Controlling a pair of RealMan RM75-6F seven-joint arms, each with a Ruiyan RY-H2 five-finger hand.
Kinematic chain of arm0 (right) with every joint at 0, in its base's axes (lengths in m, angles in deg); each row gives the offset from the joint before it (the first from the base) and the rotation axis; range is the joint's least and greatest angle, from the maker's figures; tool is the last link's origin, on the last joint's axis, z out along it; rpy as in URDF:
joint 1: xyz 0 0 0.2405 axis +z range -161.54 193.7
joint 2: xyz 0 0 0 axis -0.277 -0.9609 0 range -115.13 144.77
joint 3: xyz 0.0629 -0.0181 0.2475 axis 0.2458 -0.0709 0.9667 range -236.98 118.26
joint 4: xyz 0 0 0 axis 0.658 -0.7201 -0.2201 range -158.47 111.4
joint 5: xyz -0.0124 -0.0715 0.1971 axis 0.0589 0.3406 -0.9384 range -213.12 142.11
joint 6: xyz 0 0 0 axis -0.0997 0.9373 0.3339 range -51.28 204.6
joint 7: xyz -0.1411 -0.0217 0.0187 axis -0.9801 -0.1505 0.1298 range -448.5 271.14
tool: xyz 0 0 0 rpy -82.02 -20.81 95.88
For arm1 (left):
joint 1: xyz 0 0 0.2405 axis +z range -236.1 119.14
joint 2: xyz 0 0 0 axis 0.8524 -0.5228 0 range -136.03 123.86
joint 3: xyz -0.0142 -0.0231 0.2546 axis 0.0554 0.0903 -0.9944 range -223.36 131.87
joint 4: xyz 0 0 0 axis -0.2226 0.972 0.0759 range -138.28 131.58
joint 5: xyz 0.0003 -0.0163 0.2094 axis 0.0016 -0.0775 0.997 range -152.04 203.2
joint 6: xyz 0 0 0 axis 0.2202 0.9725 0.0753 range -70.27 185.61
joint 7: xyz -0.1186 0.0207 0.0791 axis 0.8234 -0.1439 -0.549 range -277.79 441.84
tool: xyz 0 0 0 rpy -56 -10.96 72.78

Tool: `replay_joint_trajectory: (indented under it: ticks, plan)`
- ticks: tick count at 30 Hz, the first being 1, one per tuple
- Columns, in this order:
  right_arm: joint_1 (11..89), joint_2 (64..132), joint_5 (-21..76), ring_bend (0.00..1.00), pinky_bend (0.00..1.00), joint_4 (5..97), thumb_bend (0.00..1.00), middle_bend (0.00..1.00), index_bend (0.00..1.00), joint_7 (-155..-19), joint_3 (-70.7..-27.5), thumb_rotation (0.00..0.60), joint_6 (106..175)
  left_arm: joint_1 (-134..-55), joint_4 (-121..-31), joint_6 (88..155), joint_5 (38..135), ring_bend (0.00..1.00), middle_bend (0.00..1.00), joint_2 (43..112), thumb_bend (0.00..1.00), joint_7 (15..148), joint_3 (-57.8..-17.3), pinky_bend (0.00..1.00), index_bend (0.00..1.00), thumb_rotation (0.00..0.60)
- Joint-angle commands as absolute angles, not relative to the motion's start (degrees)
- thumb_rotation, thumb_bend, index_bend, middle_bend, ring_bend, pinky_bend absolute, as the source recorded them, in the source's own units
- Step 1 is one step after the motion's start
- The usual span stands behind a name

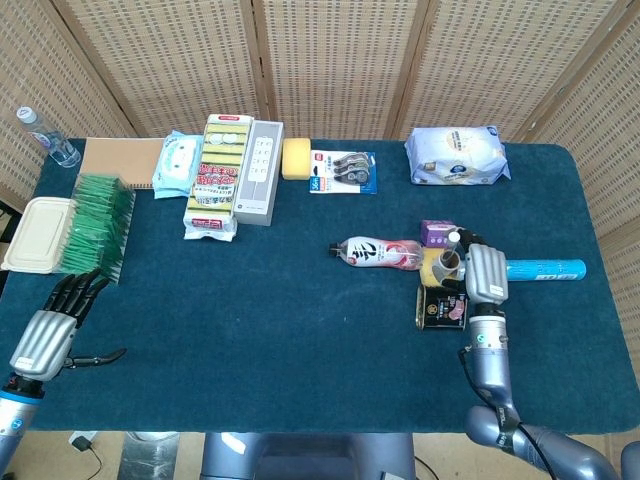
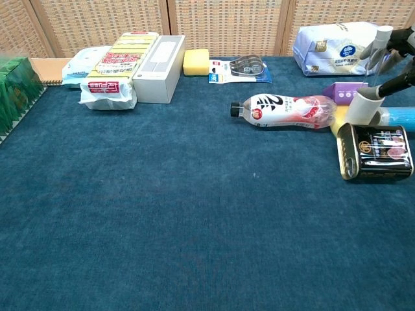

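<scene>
My right hand [image 1: 485, 272] hovers just right of a cardboard roll [image 1: 447, 264], near the black tin [image 1: 441, 310] next to it. In the chest view its dark fingers [image 2: 397, 80] show at the right edge, one tip at the rim of the cardboard roll [image 2: 363, 107]; nothing is gripped. A pink-labelled bottle [image 1: 378, 253] lies on its side left of the roll. My left hand [image 1: 45, 335] hovers at the near left edge with fingers stretched out, holding nothing, just short of a green stack [image 1: 95, 225].
A blue tube [image 1: 545, 269], purple box [image 1: 437, 233], wipes pack [image 1: 457, 154], tape pack [image 1: 343, 171], yellow sponge [image 1: 296, 158], sponge packs [image 1: 218, 175], white box [image 1: 260, 170] and a lidded tray [image 1: 40, 232] lie on the blue cloth [image 1: 270, 330].
</scene>
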State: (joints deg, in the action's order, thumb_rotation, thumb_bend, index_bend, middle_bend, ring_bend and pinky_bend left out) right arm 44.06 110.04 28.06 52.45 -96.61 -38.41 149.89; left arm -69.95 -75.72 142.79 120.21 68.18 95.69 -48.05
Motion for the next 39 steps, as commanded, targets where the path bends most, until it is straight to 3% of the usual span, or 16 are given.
replay_joint_trajectory:
  ticks: [1, 12, 39]
  plan:
    - [44.2, 110.3, 28.2, 0.4, 0.53, 52.1, 0.3, 0.4, 0.37, -96.6, -38.3, 0.6, 150.2, -70.0, -75.8, 142.6, 120.0, 0.0, 0.0, 68.2, 0.0, 95.6, -48.0, 0.03, 0.0, 0.322]
    - [45.0, 110.8, 30.9, 0.58, 0.65, 49.0, 0.33, 0.54, 0.46, -98.2, -39.9, 0.6, 151.0, -70.1, -75.9, 141.5, 119.4, 0.0, 0.0, 68.2, 0.0, 96.1, -48.0, 0.03, 0.0, 0.331]
    - [46.1, 111.6, 32.7, 0.75, 0.8, 47.5, 0.43, 0.67, 0.59, -99.3, -40.0, 0.6, 151.7, -70.1, -75.6, 141.4, 119.3, 0.0, 0.0, 68.3, 0.0, 96.5, -48.0, 0.03, 0.0, 0.337]
